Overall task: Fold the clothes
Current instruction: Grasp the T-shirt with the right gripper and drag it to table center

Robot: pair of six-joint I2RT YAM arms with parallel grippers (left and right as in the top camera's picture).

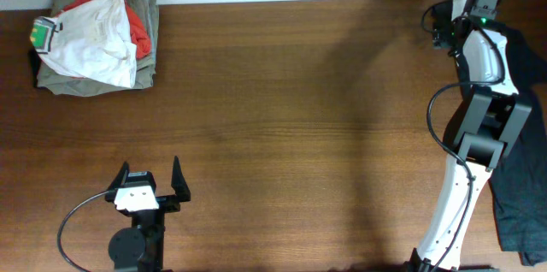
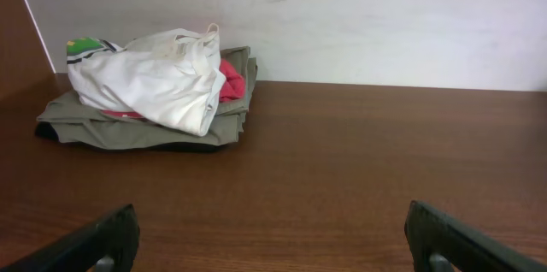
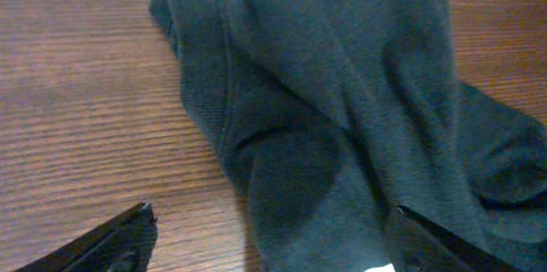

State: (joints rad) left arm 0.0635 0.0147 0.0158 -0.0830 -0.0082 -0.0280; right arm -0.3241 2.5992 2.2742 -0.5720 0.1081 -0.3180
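Observation:
The black shirt (image 1: pixel 523 178) lies crumpled along the table's far right edge, partly under my right arm. In the right wrist view its dark green-black fabric (image 3: pixel 342 92) fills the middle and right in bunched folds, with bare wood on the left. No lettering shows. My right gripper (image 3: pixel 273 246) is open just above the shirt's edge, one finger over wood and one over fabric. In the overhead view it (image 1: pixel 444 28) is at the back right. My left gripper (image 1: pixel 149 182) is open and empty near the front left; it also shows in the left wrist view (image 2: pixel 273 238).
A pile of folded garments (image 1: pixel 94 41) sits at the back left corner: a white one with a green tag on top, red and olive-grey below. It also shows in the left wrist view (image 2: pixel 154 92). A white wall runs behind the table.

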